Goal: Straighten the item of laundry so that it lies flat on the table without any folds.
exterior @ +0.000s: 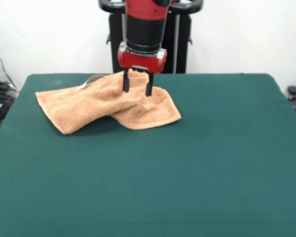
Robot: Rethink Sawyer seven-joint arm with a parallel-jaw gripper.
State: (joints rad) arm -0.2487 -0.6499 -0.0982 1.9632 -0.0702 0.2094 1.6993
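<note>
Fingers (126,84) spread above folded towel (108,103)

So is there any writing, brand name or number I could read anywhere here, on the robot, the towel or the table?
None: no readable text shows anywhere.
Red and black arm: no word, logo or number visible on its casing.
Orange-tan towel: plain terry; a small white loop at its far edge shows no print.
Green table: bare cloth, no marks.
Gripper: open, unmarked.

We see a dark green bench (212,163); one orange-tan towel (106,103) lies on it, folded over itself, toward the far left.
</note>
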